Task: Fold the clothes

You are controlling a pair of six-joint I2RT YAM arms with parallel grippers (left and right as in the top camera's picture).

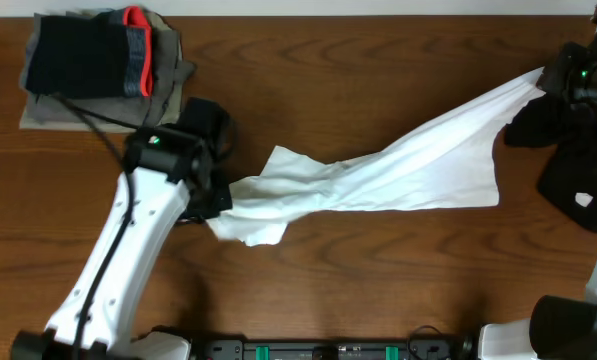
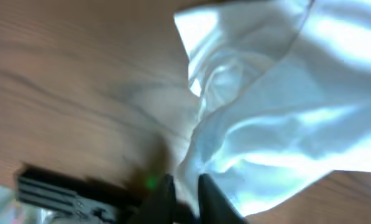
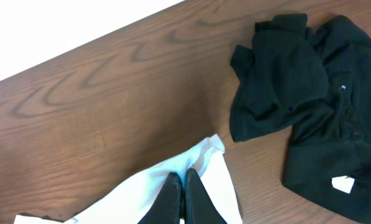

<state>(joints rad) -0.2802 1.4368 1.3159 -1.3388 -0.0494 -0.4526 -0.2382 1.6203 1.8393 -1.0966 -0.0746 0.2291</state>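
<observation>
A white T-shirt (image 1: 398,170) is stretched in a long band across the wooden table, from the middle left to the far right. My left gripper (image 1: 218,200) is at its left end. In the left wrist view the left gripper (image 2: 185,183) stands slightly open, with a fold of the T-shirt (image 2: 284,124) lying in the narrow gap. My right gripper (image 1: 553,75) holds the other end up at the far right. In the right wrist view the right gripper (image 3: 184,177) is shut on the T-shirt's edge (image 3: 141,193).
Crumpled black garments (image 1: 573,150) lie at the right edge beside my right gripper, and one shows a white patch (image 3: 342,184). A folded stack of grey, black and red-trimmed garments (image 1: 98,60) sits at the back left. Bare wood (image 1: 378,270) runs along the front.
</observation>
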